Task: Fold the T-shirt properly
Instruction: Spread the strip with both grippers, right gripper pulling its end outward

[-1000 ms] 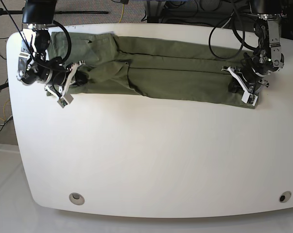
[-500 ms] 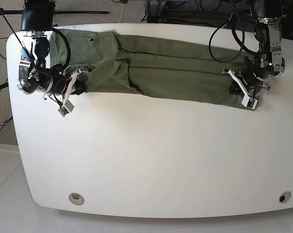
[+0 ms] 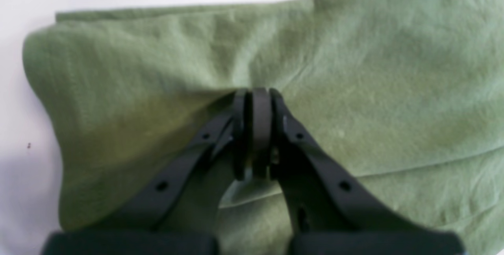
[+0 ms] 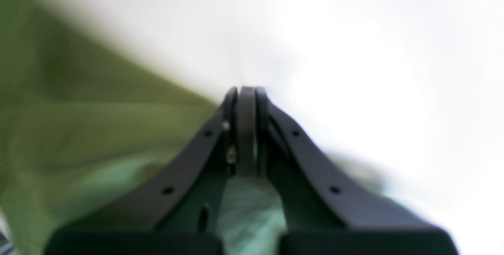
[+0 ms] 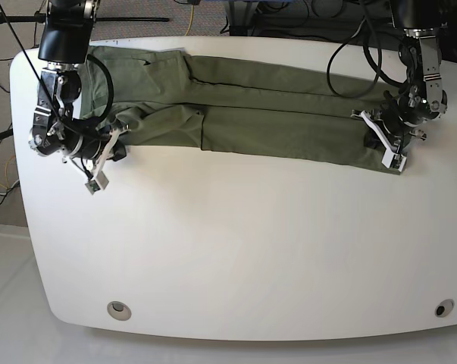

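The T-shirt point(image 5: 251, 114) lies as a long narrow band across the far side of the white worktop point(image 5: 236, 250), its long axis running from one arm to the other, so each arm stands at one end of it.

In the base view the left gripper point(image 5: 383, 144) sits at the band's right end, on the near corner. From its wrist camera, the left gripper point(image 3: 254, 129) has its fingers point(image 3: 240, 129) pressed flat together, and the T-shirt point(image 3: 354, 70) puckers into creases that meet at their tips. I judge it pinched on a fold of fabric there.

The right gripper point(image 5: 103, 155) is at the other end, at the near edge of the cloth. Its wrist view is blurred: the right gripper point(image 4: 244, 129) shows fingers point(image 4: 228, 129) brought together, with the T-shirt point(image 4: 78, 129) to their left and below and bare worktop point(image 4: 374, 50) beyond the tips. Whether any cloth is caught between them I cannot tell.

With the band lying lengthwise between the arms, the fold to come most likely turns on bringing one end over toward the other, and neither arm is nearer the middle.
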